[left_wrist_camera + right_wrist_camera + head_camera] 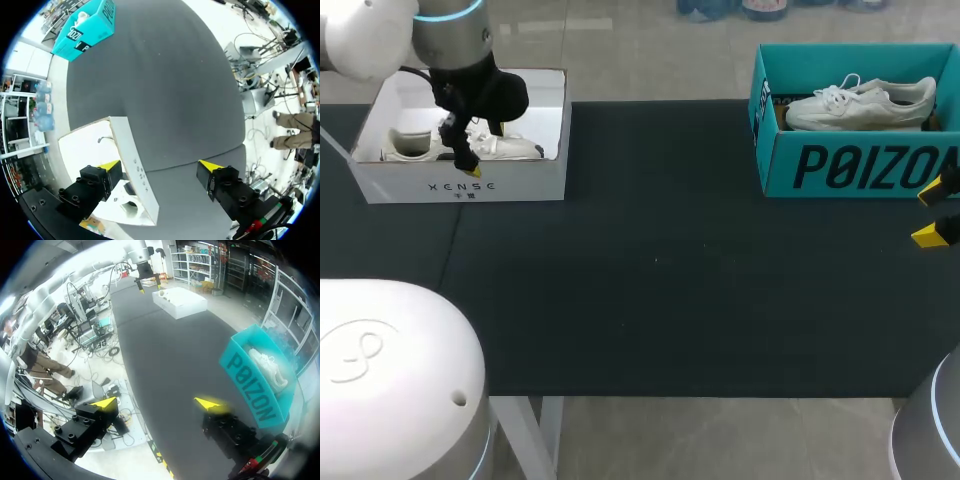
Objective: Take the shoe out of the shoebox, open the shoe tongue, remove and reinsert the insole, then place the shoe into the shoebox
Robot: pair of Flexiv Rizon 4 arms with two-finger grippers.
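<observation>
Teal cardboard marks the shoebox [860, 160] at the far right corner of the tabletop [650, 290]. Its front wall carries large dark block lettering, and its end wall has a small label too fine to make out. A white lace-up sneaker [865, 103] lies lengthwise inside, its laces showing on top and its sole a shade creamier than the upper. At the far left corner stands a white shoebox [460, 185], lid off, with a short line of small grey print centred on its front wall. A pale shoe [515, 149] rests in it, partly hidden behind your left arm. Your left gripper [468, 160] hangs over that box's front wall. From the wrist you see its yellow tips spread wide [160, 167], one over the inside of the white shoebox [135, 165] and the other over the dark tabletop in front. The wall runs between them, ungripped. The teal shoebox [90, 27] sits well apart, at the far end of the tabletop. Your right gripper [935, 215] is at the tabletop's right edge, just on the near side of the teal shoebox. Its fingers also stand apart and hold nothing [157, 402]. Its wrist camera shows the teal shoebox [255, 385] beside it with the sneaker [270, 367] inside. Beyond, at the tabletop's other end, are the white shoebox [180, 302] and your left gripper [142, 282].
</observation>
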